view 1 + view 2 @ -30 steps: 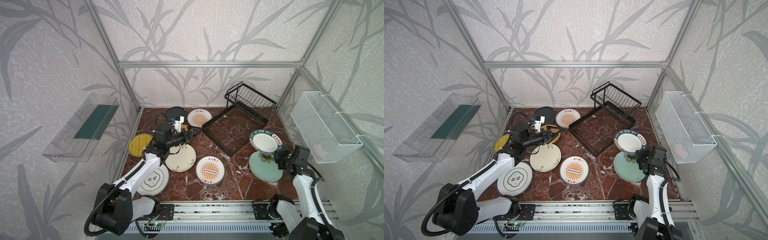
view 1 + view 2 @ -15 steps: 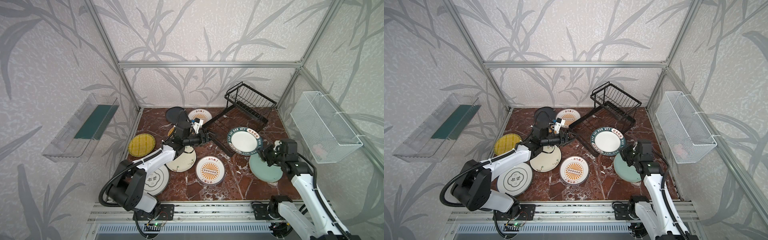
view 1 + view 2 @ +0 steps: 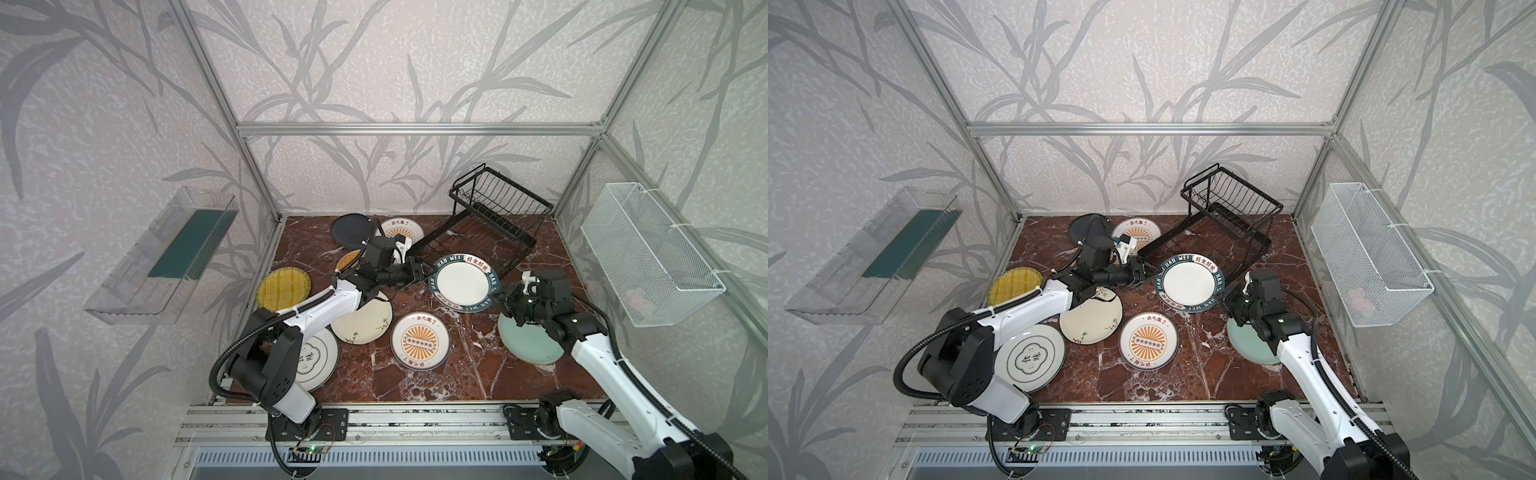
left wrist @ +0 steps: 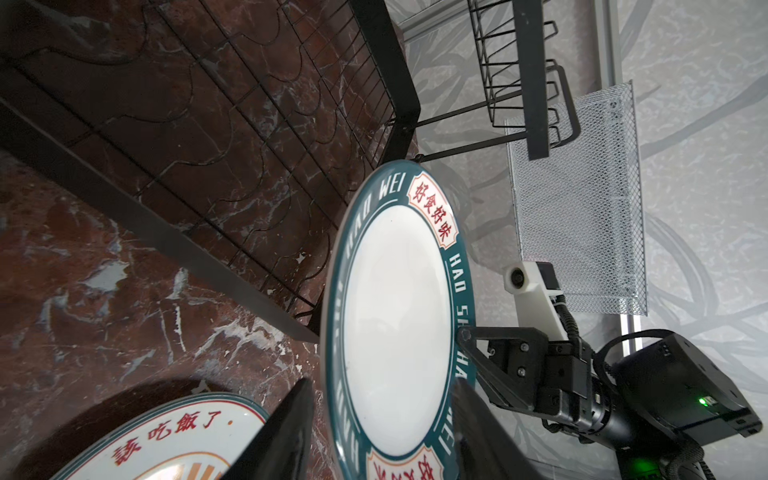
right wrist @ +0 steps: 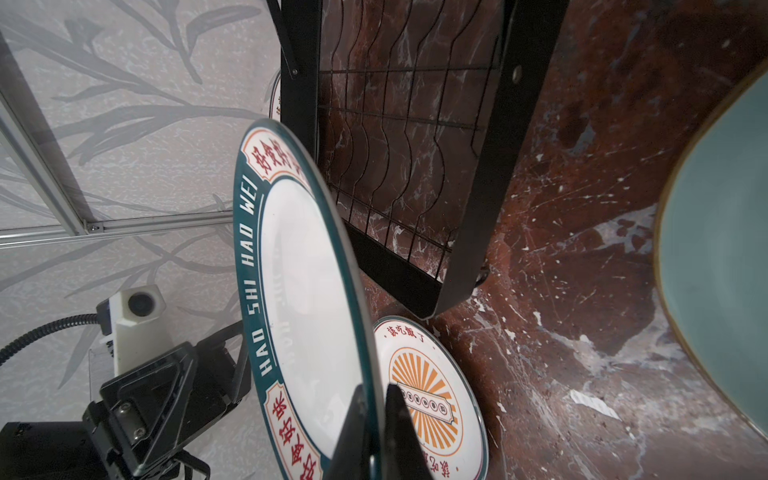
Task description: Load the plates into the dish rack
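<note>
Right hand [image 5: 376, 395] is pinched tight on the plate [image 3: 463, 282] rim, holding it tilted off the counter [image 3: 457, 374], just beside the rack [image 3: 494, 216] tray. Left hand [image 4: 382, 382] straddles the opposite rim, half wide. I see that gap best in the left wrist view.

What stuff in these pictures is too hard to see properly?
- Orange plate: in a top view, mostly hidden under the left arm.
- Pale green plate: partly covered by the right arm in both top views; cut off by the edge in the right wrist view.
- Pinkish thing in the white basket: too small, blurred behind mesh.
- Teal-rimmed plate: lower rim cut off in the left wrist view.
</note>
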Motion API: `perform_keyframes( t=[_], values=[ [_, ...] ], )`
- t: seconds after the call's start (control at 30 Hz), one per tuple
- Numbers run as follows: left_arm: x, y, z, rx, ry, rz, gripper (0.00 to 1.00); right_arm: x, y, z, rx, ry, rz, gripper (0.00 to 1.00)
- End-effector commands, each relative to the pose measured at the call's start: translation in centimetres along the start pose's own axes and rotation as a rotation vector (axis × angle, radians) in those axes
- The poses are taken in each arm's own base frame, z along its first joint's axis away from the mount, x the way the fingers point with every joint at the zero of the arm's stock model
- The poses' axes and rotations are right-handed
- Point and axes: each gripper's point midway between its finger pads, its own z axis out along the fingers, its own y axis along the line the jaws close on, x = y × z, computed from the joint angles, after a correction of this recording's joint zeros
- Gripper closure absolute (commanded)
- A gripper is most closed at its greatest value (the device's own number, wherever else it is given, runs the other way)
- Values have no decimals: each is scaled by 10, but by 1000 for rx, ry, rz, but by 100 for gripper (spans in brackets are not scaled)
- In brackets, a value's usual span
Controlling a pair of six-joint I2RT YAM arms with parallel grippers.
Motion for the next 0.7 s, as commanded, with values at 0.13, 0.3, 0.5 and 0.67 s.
perform_keyframes(
  t=[0.13,0.3,0.5,0.67],
  values=[
    [6,0,4,-26,7,-8,48,1,47,-10,-157,17,-58,100],
    [12,-5,7,-2,8,-38,60,7,52,-14,-183,36,-71,100],
    [20,-12,3,8,8,-103,80,15,57,-24,-200,57,-103,100],
    [19,-21,-13,38,-71,-138,93,25,63,-29,-223,88,-135,100]
  ],
)
